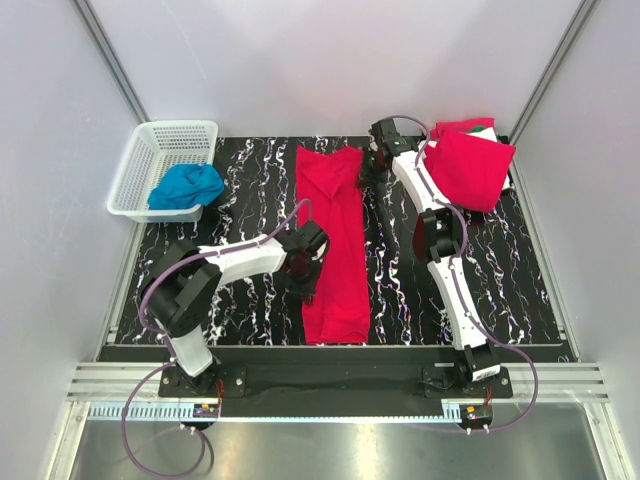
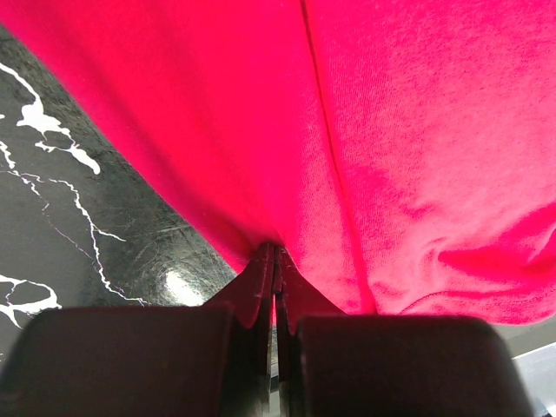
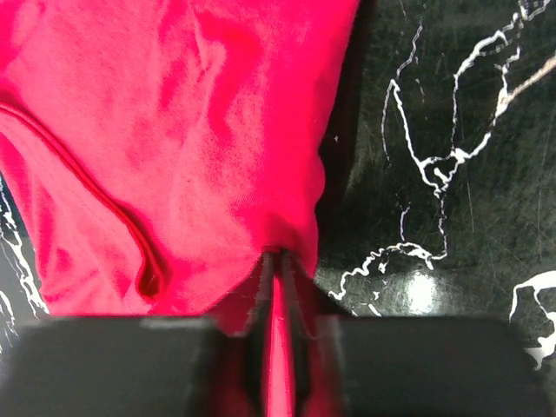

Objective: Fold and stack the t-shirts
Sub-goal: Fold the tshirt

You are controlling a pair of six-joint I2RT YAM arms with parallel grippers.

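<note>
Noted red t-shirt (image 1: 335, 250) folded lengthwise into a narrow strip down the mat (image 1: 240, 200), left gripper (image 1: 305, 268) clamped shut on its near left edge, right gripper (image 1: 372, 160) pinched shut on its far right corner, probably to hold the strip taut for a crosswise fold before joining folded pile (image 1: 470, 168) far right.

walls: we see plain pale panels (image 1: 330, 60) beyond and either side of the left gripper (image 1: 305, 272) | corners: slanted metal posts (image 1: 110, 60) | worktop (image 1: 250, 190): black, white-veined, beneath the gripper | gripper's base side: aluminium rail (image 1: 560, 380), then brushed metal surface (image 1: 330, 450) | light: even, we note soft glare on worktop
</note>
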